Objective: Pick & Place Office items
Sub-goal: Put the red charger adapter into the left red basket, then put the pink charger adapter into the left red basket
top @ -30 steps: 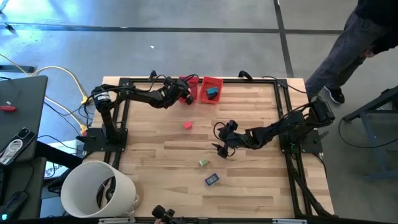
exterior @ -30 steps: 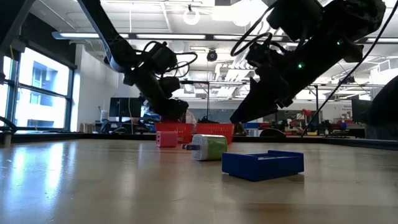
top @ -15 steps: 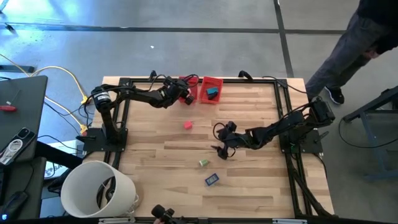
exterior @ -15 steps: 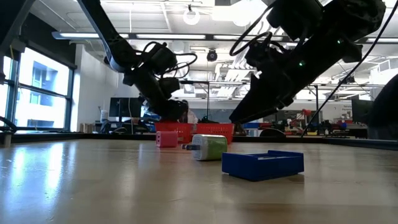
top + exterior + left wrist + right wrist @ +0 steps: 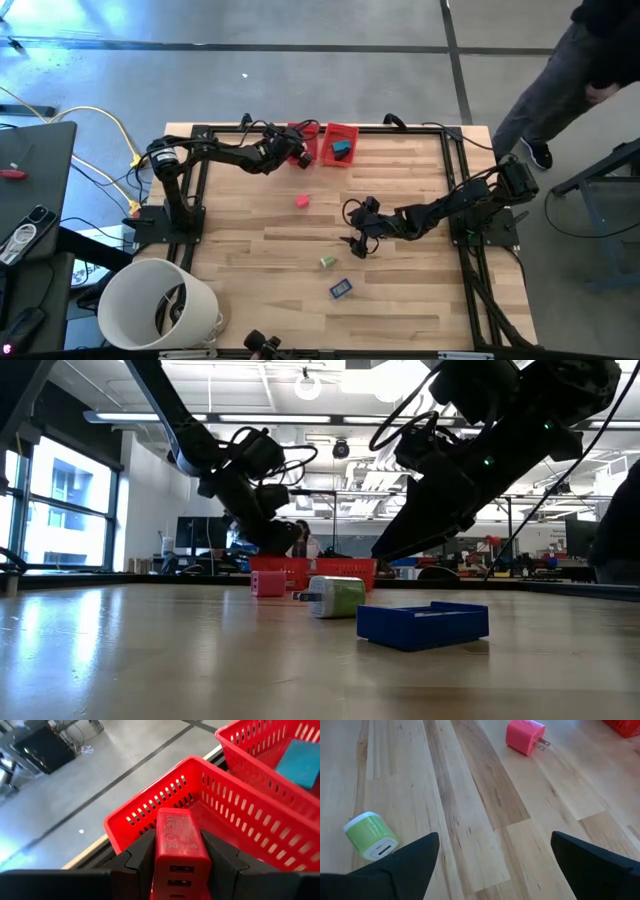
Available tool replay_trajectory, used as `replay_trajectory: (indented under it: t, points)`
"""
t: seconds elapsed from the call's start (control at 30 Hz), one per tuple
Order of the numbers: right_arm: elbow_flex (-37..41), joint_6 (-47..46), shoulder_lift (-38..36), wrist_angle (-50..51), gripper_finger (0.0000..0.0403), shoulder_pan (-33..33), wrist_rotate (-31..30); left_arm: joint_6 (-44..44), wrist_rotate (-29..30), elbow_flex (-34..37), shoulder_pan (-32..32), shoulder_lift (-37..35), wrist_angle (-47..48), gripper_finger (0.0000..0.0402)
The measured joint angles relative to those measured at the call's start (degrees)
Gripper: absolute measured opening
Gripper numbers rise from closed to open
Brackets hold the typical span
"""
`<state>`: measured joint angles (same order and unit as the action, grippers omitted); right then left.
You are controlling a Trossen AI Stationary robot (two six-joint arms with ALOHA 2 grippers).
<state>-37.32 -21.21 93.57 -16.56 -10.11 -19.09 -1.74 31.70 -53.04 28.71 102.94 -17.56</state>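
Over the left red bin (image 5: 305,143) at the table's far edge, the left gripper (image 5: 177,865) clamps a red charger block (image 5: 177,837) between its fingers. Just beside that bin, on its right, a second red bin (image 5: 341,144) holds a teal piece (image 5: 342,150). Nearer than the bins, a pink plug (image 5: 302,201) lies on the wood; nearer again, the right gripper (image 5: 352,238) hangs spread wide and empty, with a green piece (image 5: 326,262) and a dark blue piece (image 5: 340,288) nearest of all.

Two red bins (image 5: 340,135), perhaps five office items (image 5: 302,201), one white bucket (image 5: 150,300)
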Motion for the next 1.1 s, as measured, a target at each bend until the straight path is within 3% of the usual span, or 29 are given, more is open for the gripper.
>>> replay_trajectory:
  t: [0.3, 0.7, 1.0, 1.1]
  points:
    - [0.0, 0.0, 0.0, 0.0, 0.0372, 0.0, 0.0, 0.7, -0.9, 0.0, 0.0, 0.0, 0.0, 0.0135]
    - [0.0, -0.2, 0.0, 0.0, 0.0372, 0.0, 0.0, 1.8, -2.9, 0.0, 0.0, 0.0, 0.0, 0.023]
    - [0.0, -0.2, 0.0, 0.0, 0.0372, 0.0, 0.0, 20.8, -2.3, 0.0, -2.9, 0.0, -0.5, 0.0237]
    - [0.0, -0.2, 0.0, 0.1, 0.0372, 0.0, 0.0, 24.2, 2.2, 0.0, -4.7, 0.0, -2.0, 0.0237]
